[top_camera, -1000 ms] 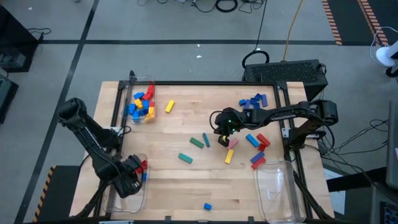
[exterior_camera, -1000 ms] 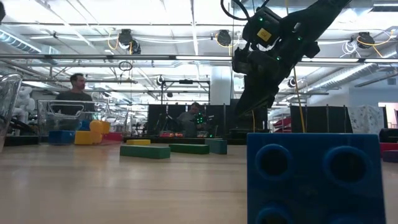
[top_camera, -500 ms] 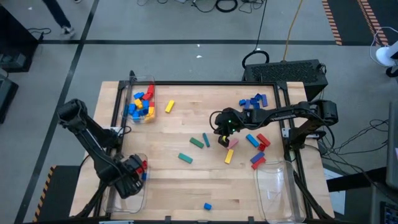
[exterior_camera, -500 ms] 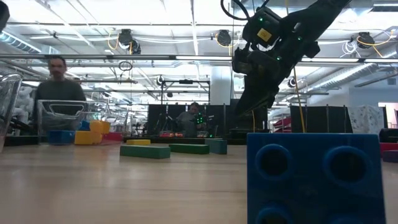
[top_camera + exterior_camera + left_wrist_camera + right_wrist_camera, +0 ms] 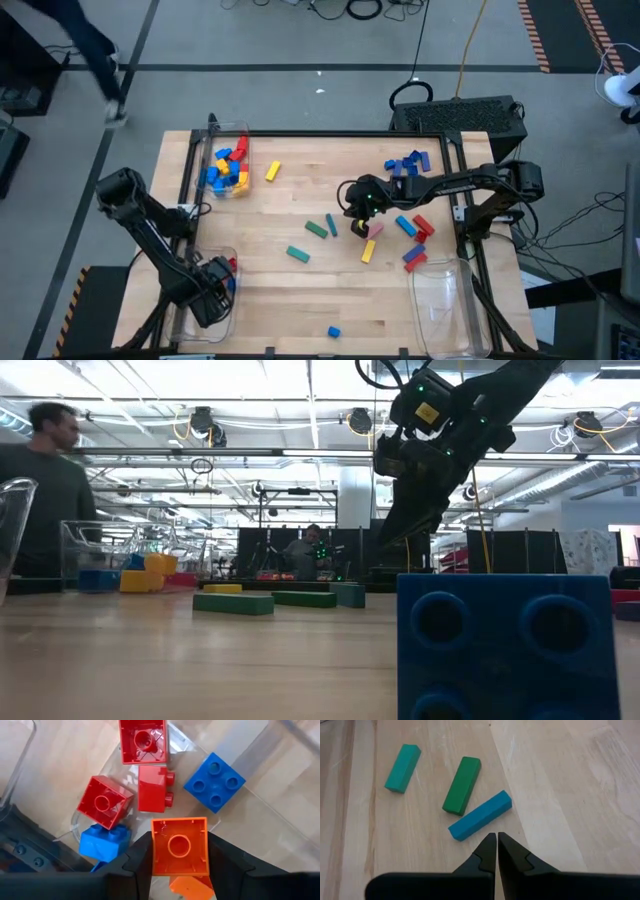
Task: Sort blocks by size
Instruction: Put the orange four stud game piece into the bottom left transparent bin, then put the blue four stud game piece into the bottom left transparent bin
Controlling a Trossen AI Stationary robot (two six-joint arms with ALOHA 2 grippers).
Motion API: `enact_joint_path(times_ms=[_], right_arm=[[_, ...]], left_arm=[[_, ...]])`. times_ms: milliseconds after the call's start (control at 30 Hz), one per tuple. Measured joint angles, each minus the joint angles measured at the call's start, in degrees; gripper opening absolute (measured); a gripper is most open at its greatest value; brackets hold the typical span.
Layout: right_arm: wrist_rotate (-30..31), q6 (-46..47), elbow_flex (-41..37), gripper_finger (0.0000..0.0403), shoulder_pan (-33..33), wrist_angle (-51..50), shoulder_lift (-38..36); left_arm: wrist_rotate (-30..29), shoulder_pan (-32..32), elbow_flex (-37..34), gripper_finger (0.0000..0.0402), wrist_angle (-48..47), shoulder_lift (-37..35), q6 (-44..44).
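A wooden table (image 5: pixel 300 200) is seen carrying three clear bins (image 5: pixel 226 165) at its corners and loose blocks (image 5: pixel 317 229) scattered in green, yellow, blue, red and pink across the middle and right.

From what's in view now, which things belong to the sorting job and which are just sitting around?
Job:
- orange brick, held in left pincer over near-left bin
- loose bars and bricks on the table
- far-left bin of small blocks
- empty near-right bin
- right pincer, shut, above blue bar

Lying about:
- black box behind the table
- floor cables
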Motion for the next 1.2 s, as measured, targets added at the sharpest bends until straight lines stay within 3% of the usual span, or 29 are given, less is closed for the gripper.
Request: enact_joint_path(times_ms=[633, 1067, 1200], right_arm=[[-0.1, 0.2, 0.0, 0.0000, 0.7, 0.0, 0.0], [0.1, 0.2, 0.0, 0.0000, 0.7, 0.2, 0.0], [0.1, 0.0, 0.0, 0.0000, 0.7, 0.4, 0.0]], left_arm=[[-0.3, -1.4, 0.0, 0.0160, 4.5, 1.7, -0.1], [2.6, -1.4, 0.4, 0.0257, 1.1, 1.1, 0.8], [-1.5, -1.4, 2.7, 0.0260, -2.4, -1.3, 1.6]])
